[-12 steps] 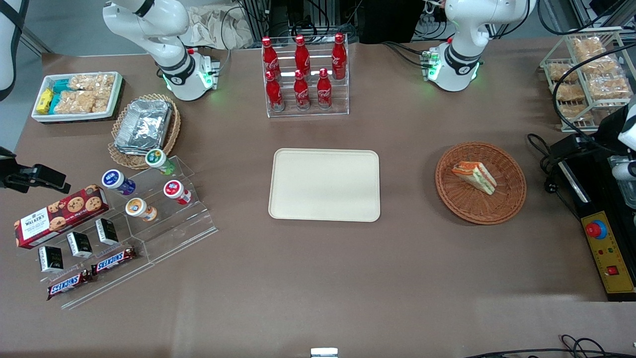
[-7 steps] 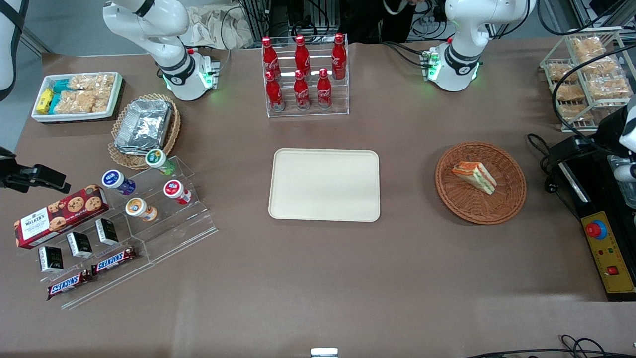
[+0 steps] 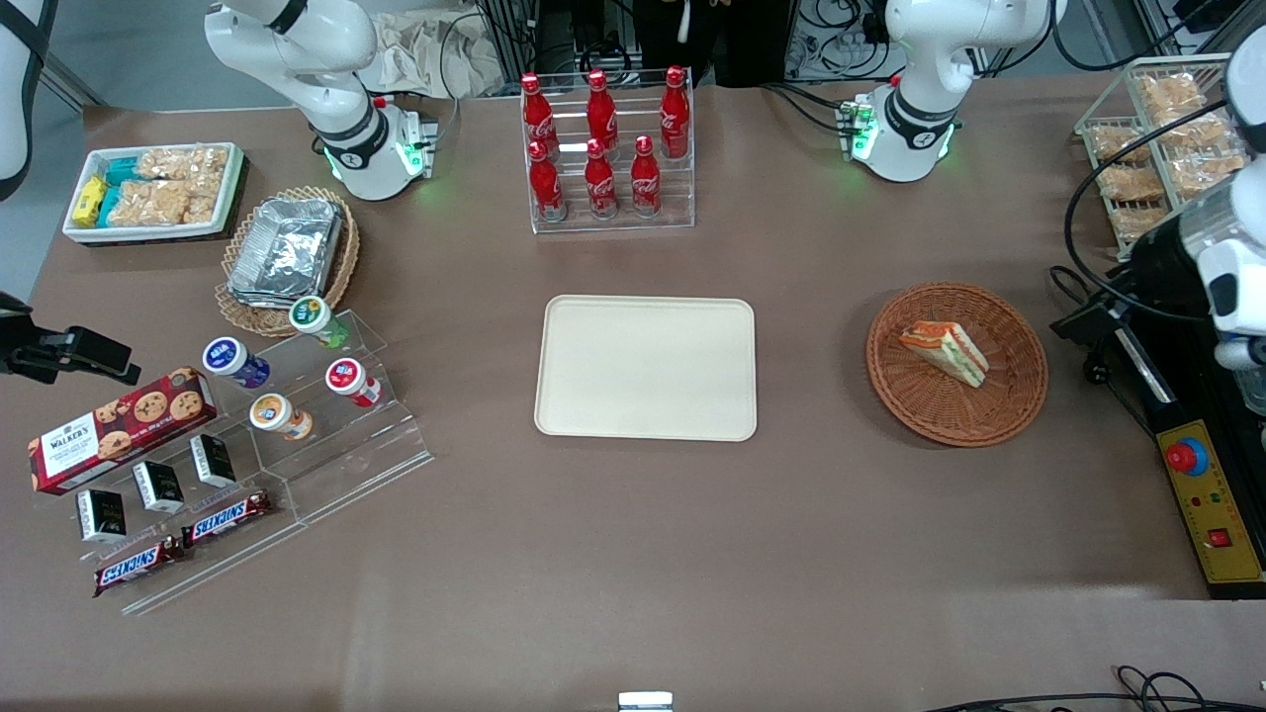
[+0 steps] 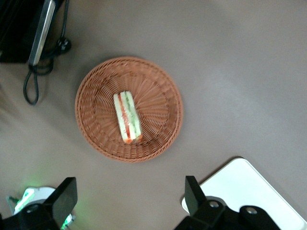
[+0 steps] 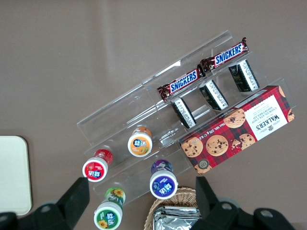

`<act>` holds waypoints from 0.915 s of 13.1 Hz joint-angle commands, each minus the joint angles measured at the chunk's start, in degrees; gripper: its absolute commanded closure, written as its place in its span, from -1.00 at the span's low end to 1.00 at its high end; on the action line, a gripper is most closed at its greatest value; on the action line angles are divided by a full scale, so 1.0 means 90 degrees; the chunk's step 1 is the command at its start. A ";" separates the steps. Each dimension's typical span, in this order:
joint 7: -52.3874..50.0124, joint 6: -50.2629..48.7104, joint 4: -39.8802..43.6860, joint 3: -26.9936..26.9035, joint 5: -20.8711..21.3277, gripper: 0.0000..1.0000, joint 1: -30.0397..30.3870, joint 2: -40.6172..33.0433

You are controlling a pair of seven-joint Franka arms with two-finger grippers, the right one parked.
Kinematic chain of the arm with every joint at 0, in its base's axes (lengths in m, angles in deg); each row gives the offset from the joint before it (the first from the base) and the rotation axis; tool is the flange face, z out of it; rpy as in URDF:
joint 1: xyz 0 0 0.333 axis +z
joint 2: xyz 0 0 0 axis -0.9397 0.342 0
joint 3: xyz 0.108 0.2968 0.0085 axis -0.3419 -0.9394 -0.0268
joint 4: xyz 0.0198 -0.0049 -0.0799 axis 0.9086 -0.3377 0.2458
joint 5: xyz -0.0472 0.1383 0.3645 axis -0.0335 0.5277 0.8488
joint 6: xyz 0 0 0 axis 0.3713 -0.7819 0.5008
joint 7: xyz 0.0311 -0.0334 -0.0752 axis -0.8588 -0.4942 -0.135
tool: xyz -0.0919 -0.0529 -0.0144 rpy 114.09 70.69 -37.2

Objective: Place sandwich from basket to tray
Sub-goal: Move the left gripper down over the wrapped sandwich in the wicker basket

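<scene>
Front view first, nearest things: the chocolate bars (image 3: 183,541) lie on the lowest step of a clear stand (image 3: 287,465) toward the parked arm's end of the table (image 3: 633,574), with a red biscuit box (image 3: 119,428) and small round tubs (image 3: 279,412) on the steps above them. Farther from the camera, at the middle of the table, sits the cream tray (image 3: 646,367), flat and bare. Beside it, toward the working arm's end and well apart from it, is the brown basket (image 3: 1019,396); the sandwich (image 3: 944,351) lies in it on its side, near the basket's centre, with the orange layer on top. Farther still stands a clear rack of red bottles (image 3: 603,148), and the working arm's base (image 3: 905,129) sits on the table near it.

The working arm reaches out high over its end of the table, its wrist (image 3: 1221,267) above the table edge next to the basket. Its wrist camera looks straight down at the basket (image 4: 168,91) and the sandwich (image 4: 127,117). The gripper (image 4: 129,203) hangs above the bare table between basket and tray corner (image 4: 249,187), clear of both. Its two dark fingers (image 4: 193,195) stand wide apart, holding nothing.
</scene>
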 commanded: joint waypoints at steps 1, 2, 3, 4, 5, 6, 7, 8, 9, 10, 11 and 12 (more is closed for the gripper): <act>-0.0695 0.1206 -0.2087 0.0111 0.0276 -1.00 0.0006 -0.1226; -0.0891 0.1714 -0.2781 0.0131 0.0277 -1.00 -0.0003 -0.1568; -0.1086 0.2183 -0.3358 0.0141 0.0277 -1.00 0.0006 -0.1794; -0.1397 0.2430 -0.3596 0.0151 0.0277 -1.00 0.0006 -0.1806; -0.1739 0.2577 -0.3714 0.0161 0.0277 -1.00 0.0006 -0.1748; -0.1955 0.2753 -0.3870 0.0151 0.0277 -1.00 0.0006 -0.1699; -0.2179 0.2958 -0.4026 0.0151 0.0267 -1.00 0.0016 -0.1660; -0.2443 0.3192 -0.4154 0.0151 0.0257 -1.00 0.0026 -0.1553; -0.2726 0.3465 -0.4300 0.0151 0.0267 -1.00 0.0026 -0.1446; -0.2970 0.3816 -0.4476 0.0151 0.0267 -1.00 0.0016 -0.1377; -0.3108 0.4099 -0.4642 0.0170 0.0257 -1.00 0.0006 -0.1328; -0.3158 0.4402 -0.4827 0.0171 0.0248 -1.00 0.0006 -0.1289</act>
